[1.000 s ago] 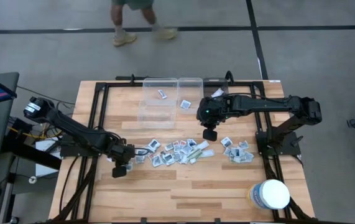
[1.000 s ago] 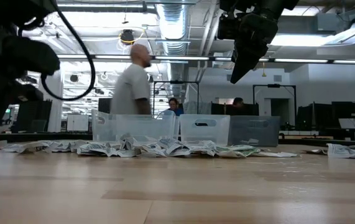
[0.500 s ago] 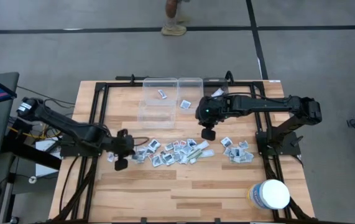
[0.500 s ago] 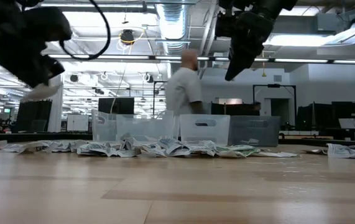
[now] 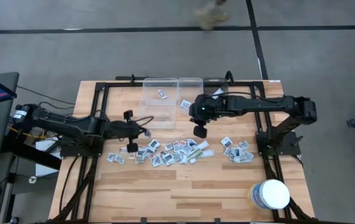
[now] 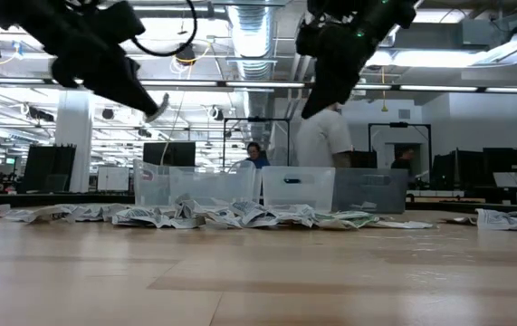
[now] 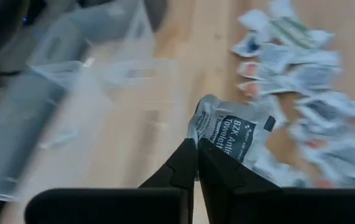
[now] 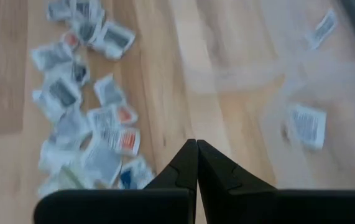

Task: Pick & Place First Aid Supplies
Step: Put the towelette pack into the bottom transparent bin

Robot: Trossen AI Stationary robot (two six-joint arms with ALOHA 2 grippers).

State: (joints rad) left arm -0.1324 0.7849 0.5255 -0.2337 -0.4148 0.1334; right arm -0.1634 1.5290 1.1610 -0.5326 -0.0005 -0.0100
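A small white packet point(image 7: 236, 132) with dark blue print is pinched by its edge in the jaws of the left gripper point(image 7: 196, 163). It is lifted off the counter point(image 5: 196, 193). Seen from above, the left gripper point(image 5: 141, 129) hangs at about 9 o'clock from the middle of the counter, just beside the near edge of a clear bin point(image 5: 158, 102).

Many more little packets point(image 5: 174, 151) lie in a messy row across the middle of the counter. A smaller heap point(image 5: 237, 150) sits at 3 o'clock from that row, a bit apart. Two packets lie in the clear bins at 12 o'clock: one point(image 5: 162, 94) in the big bin and one point(image 5: 185, 104) in the smaller bin point(image 5: 190, 93) next to it.

The right gripper point(image 5: 199, 130) hangs above the counter just past the row, by the smaller bin. Its jaws are pressed tight together with nothing in them point(image 8: 196, 163).

A big white tub point(image 5: 269, 195) stands at 5 o'clock near the counter's corner. In the low view a person point(image 6: 325, 138) is in the room behind the bins.
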